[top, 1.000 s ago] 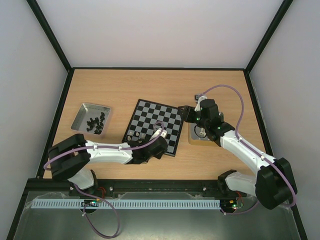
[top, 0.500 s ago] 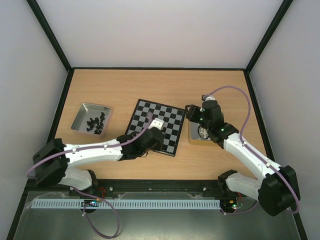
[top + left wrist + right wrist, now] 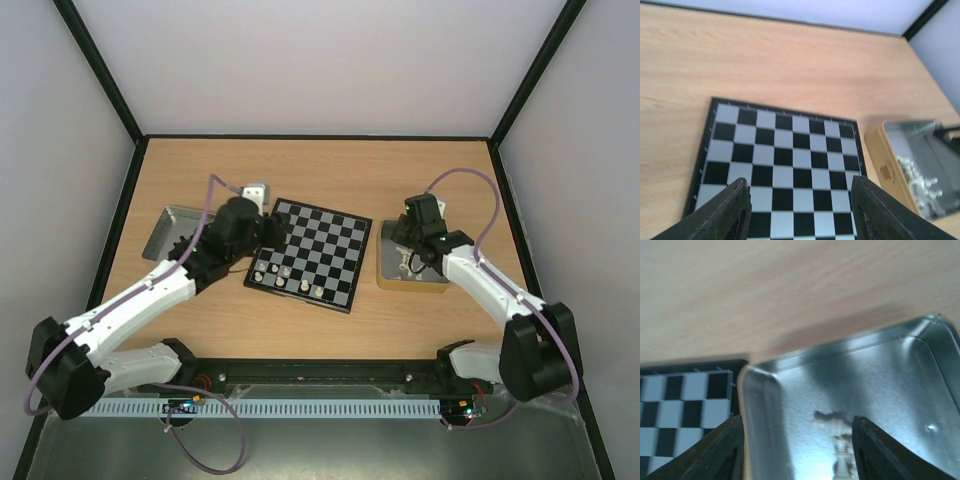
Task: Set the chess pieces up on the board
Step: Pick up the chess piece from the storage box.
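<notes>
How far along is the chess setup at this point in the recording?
Barely started. Done: about seven tiny chess pieces stand along the near edge of the black-and-grey checked chessboard; its other squares look bare. In hand: nothing; the left gripper is open by the board, the right gripper open above the silvery metal tin of cream-white pieces. Left: most of the set.

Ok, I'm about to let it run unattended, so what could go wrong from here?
The open right gripper hangs over the silvery metal tin, where cream-white chess pieces lie bunched; it may pinch two or catch the wall. The open left gripper hangs by the black-and-grey chequered board; its arm could knock the few standing pieces on the near row.
</notes>
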You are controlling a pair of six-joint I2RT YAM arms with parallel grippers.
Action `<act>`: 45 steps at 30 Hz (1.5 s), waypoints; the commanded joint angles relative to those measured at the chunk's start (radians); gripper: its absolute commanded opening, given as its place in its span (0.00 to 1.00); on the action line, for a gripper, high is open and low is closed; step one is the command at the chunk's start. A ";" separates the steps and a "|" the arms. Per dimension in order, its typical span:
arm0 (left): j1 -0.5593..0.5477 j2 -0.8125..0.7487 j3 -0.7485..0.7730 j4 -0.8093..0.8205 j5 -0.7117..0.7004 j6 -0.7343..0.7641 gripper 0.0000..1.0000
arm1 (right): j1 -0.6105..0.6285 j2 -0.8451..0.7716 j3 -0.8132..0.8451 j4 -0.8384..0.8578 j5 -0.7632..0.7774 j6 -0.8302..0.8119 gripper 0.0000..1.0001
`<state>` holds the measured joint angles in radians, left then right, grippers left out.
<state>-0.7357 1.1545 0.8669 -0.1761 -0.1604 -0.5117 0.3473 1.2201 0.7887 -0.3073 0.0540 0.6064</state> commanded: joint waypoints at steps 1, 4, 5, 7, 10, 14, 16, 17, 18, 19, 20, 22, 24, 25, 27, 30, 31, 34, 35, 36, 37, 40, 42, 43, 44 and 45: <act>0.102 -0.047 0.058 -0.039 0.116 0.083 0.57 | -0.009 0.094 0.040 -0.135 0.060 -0.056 0.55; 0.155 -0.046 0.060 -0.028 0.180 0.102 0.58 | -0.015 0.164 0.055 -0.142 0.058 -0.083 0.53; 0.167 -0.045 0.055 -0.022 0.198 0.105 0.58 | -0.016 0.190 0.065 -0.148 0.058 -0.094 0.53; 0.183 -0.041 0.040 -0.007 0.231 0.105 0.58 | -0.016 0.240 0.084 -0.160 0.058 -0.118 0.52; 0.195 -0.039 0.019 0.006 0.261 0.105 0.58 | -0.016 0.289 0.087 -0.163 0.062 -0.157 0.49; 0.199 -0.041 0.009 0.007 0.267 0.111 0.57 | -0.017 0.337 0.096 -0.173 0.091 -0.195 0.45; 0.200 -0.042 0.009 0.007 0.271 0.113 0.57 | -0.018 0.364 0.110 -0.180 0.087 -0.204 0.42; 0.202 -0.042 0.007 0.007 0.271 0.113 0.57 | -0.018 0.375 0.113 -0.176 0.088 -0.206 0.42; 0.202 -0.043 0.007 0.006 0.271 0.113 0.57 | -0.017 0.382 0.114 -0.169 0.087 -0.208 0.42; 0.204 -0.045 0.008 0.006 0.271 0.114 0.57 | -0.017 0.390 0.116 -0.162 0.084 -0.212 0.42; 0.203 -0.045 0.006 0.006 0.271 0.115 0.57 | -0.018 0.399 0.118 -0.156 0.083 -0.215 0.42; 0.206 -0.047 0.005 0.006 0.271 0.117 0.57 | -0.019 0.418 0.128 -0.151 0.087 -0.227 0.41; 0.206 -0.046 0.007 0.007 0.272 0.119 0.57 | -0.022 0.433 0.136 -0.138 0.085 -0.234 0.39; 0.208 -0.046 0.007 0.008 0.273 0.117 0.57 | -0.023 0.439 0.137 -0.132 0.079 -0.237 0.38; 0.209 -0.044 0.008 0.007 0.278 0.116 0.57 | -0.029 0.455 0.137 -0.119 0.071 -0.238 0.35; 0.211 -0.047 0.006 0.007 0.280 0.113 0.57 | -0.031 0.478 0.137 -0.107 0.062 -0.239 0.30; 0.211 -0.047 0.005 0.008 0.280 0.113 0.57 | -0.031 0.483 0.137 -0.106 0.058 -0.238 0.27; 0.211 -0.048 0.003 0.009 0.282 0.110 0.57 | -0.033 0.489 0.135 -0.096 0.052 -0.228 0.20; 0.211 -0.048 0.003 0.010 0.284 0.109 0.57 | -0.033 0.482 0.131 -0.087 0.050 -0.226 0.18; 0.211 -0.048 0.003 0.011 0.285 0.107 0.57 | -0.032 0.477 0.128 -0.081 0.051 -0.223 0.16; 0.211 -0.049 0.003 0.012 0.287 0.106 0.57 | -0.033 0.469 0.125 -0.075 0.052 -0.221 0.15; 0.211 -0.049 0.002 0.016 0.292 0.100 0.57 | -0.033 0.433 0.111 -0.049 0.052 -0.212 0.13; 0.212 -0.048 0.001 0.022 0.295 0.094 0.57 | -0.033 0.389 0.092 -0.019 0.056 -0.204 0.13; 0.211 -0.049 0.001 0.024 0.297 0.092 0.57 | -0.032 0.364 0.081 -0.003 0.056 -0.201 0.13; 0.211 -0.049 0.002 0.025 0.300 0.089 0.57 | -0.032 0.335 0.071 0.010 0.059 -0.198 0.13; 0.211 -0.050 0.005 0.026 0.303 0.085 0.57 | -0.031 0.310 0.063 0.023 0.057 -0.194 0.13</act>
<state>-0.5316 1.1137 0.8799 -0.1741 0.1238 -0.4129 0.3199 1.6405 0.8829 -0.3527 0.0963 0.3901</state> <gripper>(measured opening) 0.567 0.132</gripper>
